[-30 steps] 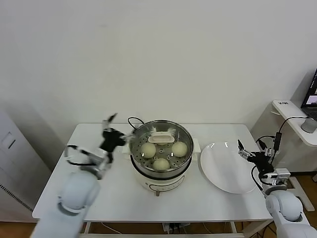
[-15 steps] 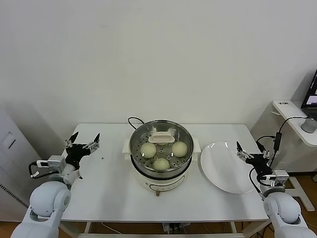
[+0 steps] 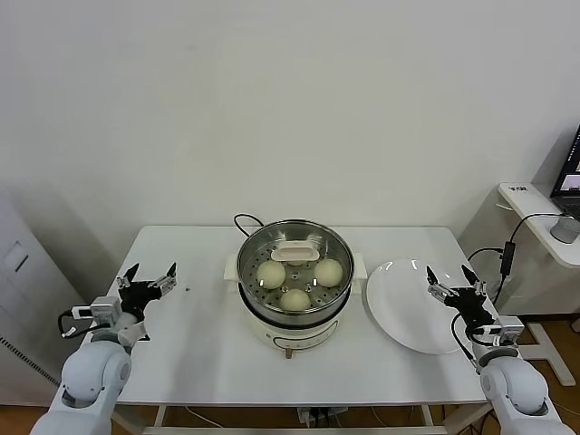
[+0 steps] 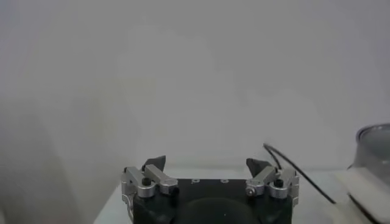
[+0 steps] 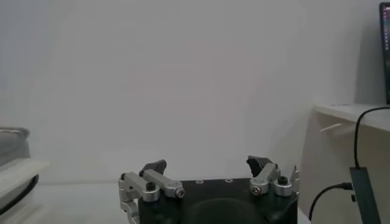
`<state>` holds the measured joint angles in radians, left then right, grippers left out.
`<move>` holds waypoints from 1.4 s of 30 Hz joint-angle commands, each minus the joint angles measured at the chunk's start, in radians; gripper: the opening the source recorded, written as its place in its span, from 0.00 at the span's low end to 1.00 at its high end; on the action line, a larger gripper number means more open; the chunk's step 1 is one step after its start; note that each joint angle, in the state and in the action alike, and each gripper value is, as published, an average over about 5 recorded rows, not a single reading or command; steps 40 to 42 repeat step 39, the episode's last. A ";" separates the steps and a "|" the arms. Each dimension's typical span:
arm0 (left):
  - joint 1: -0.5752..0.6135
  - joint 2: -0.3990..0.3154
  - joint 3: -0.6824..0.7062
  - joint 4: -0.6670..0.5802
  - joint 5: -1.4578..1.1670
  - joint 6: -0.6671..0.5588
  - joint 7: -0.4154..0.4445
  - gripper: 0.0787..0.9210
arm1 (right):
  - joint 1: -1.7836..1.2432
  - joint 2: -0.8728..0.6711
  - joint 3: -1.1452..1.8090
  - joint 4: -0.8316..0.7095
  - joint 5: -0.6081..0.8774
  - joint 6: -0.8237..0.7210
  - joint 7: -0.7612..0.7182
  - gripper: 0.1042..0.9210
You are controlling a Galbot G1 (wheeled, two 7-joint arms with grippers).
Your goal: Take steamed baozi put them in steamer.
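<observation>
Three pale steamed baozi (image 3: 295, 299) lie on the perforated tray inside the shiny round steamer (image 3: 337, 304) at the table's middle. A cream handle piece (image 3: 294, 252) sits at the back of the pot, and whatever lies under it is hidden. My left gripper (image 3: 148, 276) hovers open and empty over the table's left edge, well left of the steamer. Over the right edge of the white plate (image 3: 399, 317), my right gripper (image 3: 449, 277) also stands open with nothing in it. Both wrist views show wide-apart jaws, left gripper (image 4: 206, 164) and right gripper (image 5: 208, 165), facing the wall.
A black cord (image 3: 243, 220) runs from behind the steamer. The steamer's rim (image 4: 373, 135) shows at one side of the left wrist view. A white side table (image 3: 535, 213) with cables stands beyond the table's right end. A grey cabinet (image 3: 23, 299) stands at the left.
My left arm has swung away from the steamer's left rim out to the table's left edge and lowered. My right gripper has drifted slightly lower and nearer.
</observation>
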<state>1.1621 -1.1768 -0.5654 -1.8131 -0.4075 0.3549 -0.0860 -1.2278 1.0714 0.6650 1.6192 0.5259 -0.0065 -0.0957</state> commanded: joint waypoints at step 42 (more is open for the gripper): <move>0.044 -0.011 -0.010 0.013 -0.017 -0.005 0.000 0.88 | -0.032 0.004 0.001 0.015 -0.008 -0.030 -0.019 0.88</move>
